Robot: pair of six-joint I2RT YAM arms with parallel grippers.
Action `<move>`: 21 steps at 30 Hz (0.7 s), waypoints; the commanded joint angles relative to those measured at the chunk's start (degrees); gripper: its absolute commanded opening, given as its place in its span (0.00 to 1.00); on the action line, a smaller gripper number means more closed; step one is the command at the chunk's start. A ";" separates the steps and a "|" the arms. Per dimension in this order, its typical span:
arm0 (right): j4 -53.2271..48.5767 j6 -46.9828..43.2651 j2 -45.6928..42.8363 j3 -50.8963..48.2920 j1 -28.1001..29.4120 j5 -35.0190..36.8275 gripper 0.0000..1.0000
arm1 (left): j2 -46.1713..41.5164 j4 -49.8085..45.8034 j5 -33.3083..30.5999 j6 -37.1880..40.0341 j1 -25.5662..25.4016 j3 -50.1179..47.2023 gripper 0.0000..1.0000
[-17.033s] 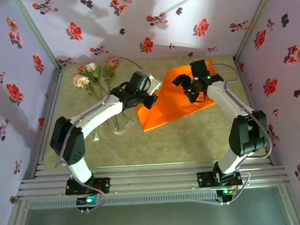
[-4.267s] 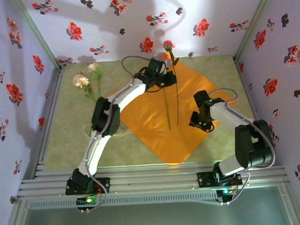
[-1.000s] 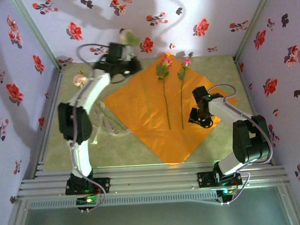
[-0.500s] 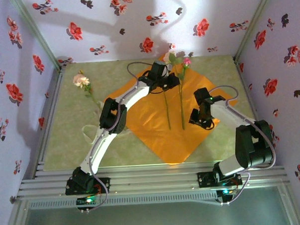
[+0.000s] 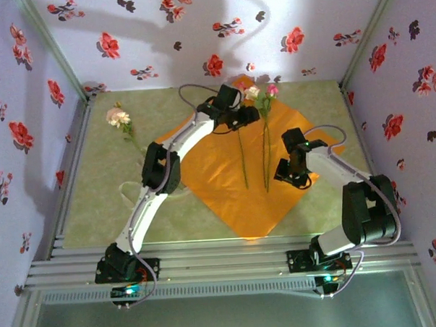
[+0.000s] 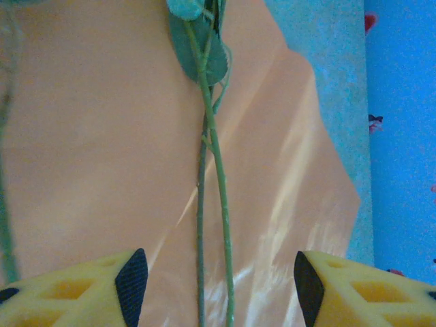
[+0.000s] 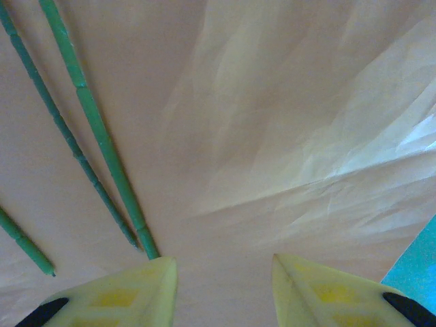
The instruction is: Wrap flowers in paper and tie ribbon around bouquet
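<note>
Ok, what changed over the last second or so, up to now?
The left gripper swung the cream flower from the back left over the paper, laid it beside the right-hand stem and opened. Unchanged: the right gripper on the paper's right corner, the first two flowers, and the pale pink flower lying apart at the left.

Tabletop [image 5: 104, 197]: mottled pale green surface. Back wall [image 5: 147, 29] at 12 o'clock, left wall [image 5: 14, 143] at 9 o'clock and right wall [image 5: 412, 126] at 3 o'clock: pale lilac wallpaper printed with red and dark flowers; soft shadows fall on the back wall. Corner posts [image 5: 54, 47] at 11 and 1 o'clock: grey metal. Rails [image 5: 222, 265] at 6 o'clock: ribbed aluminium bars, with a grey panel [image 5: 225, 315] just beyond them at the frame edge.
</note>
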 commanded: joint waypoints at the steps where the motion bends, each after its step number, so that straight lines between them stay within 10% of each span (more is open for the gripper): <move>1: -0.54 -0.32 1.37 1.26 -0.52 -0.04 0.42 | -12.59 -9.56 -6.77 4.98 0.50 0.74 0.59; 11: -0.28 -0.54 3.71 5.65 -0.42 0.17 0.42 | -26.66 -34.36 -19.52 16.53 19.18 -13.30 0.55; 21: -1.68 -0.27 3.16 7.12 0.42 0.34 0.43 | -19.78 -33.81 -26.72 27.14 36.77 -18.21 0.55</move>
